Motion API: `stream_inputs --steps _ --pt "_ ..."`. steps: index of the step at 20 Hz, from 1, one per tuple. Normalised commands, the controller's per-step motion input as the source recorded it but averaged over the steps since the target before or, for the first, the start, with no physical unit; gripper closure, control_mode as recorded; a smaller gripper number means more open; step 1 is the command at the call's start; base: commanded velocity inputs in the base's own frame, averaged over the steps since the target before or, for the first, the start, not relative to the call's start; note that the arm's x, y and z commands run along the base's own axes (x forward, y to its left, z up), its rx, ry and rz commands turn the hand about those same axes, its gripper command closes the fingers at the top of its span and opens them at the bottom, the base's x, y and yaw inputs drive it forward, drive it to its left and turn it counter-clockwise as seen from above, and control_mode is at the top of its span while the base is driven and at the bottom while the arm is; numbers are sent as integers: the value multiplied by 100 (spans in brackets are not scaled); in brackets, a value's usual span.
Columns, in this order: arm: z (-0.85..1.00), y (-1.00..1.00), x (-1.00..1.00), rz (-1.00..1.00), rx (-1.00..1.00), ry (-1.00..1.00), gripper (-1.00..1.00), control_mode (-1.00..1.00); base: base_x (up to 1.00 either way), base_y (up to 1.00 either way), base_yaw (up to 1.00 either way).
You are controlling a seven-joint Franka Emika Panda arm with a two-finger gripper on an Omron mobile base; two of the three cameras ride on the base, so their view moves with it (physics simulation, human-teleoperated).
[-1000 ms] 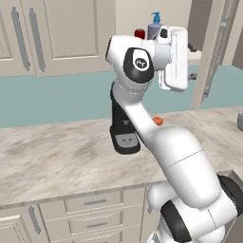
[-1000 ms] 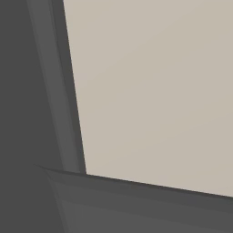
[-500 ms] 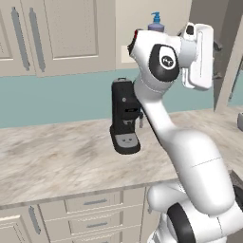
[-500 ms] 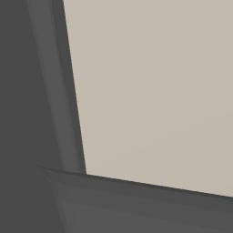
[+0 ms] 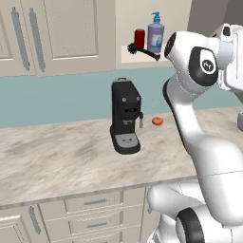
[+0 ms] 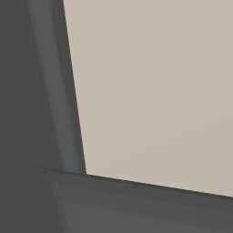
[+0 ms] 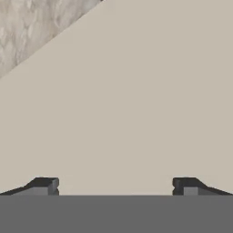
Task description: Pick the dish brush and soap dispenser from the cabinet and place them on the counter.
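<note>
Glossy white rounded arm (image 5: 199, 142) with dark joint rings and caps.

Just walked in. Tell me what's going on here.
A white robot arm is working at a kitchen wall cabinet. Its end effector is open and empty, facing a plain beige surface. The soap dispenser and dish brush sit on the cabinet shelf beside a red can, none of them touched. Neither item has been moved to the counter, where a black coffee machine and a small orange object stand.
</note>
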Motion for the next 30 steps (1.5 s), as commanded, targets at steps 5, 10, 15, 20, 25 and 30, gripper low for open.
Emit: stream_inputs --steps 5,10,15,20,25,30 --pt "0 -66 -1 0 0 0 -100 -100 0 0 0" --pt "0 -56 0 0 0 0 -100 -100 0 0 0" --pt "0 -50 0 0 1 0 -100 -100 0 0 0" --pt "0 -45 0 0 2 0 -100 -100 0 0 0" --pt "0 -35 0 0 2 0 -100 -100 0 0 0" --pt "0 -24 -10 1 0 -5 -100 -100 0 0 0"
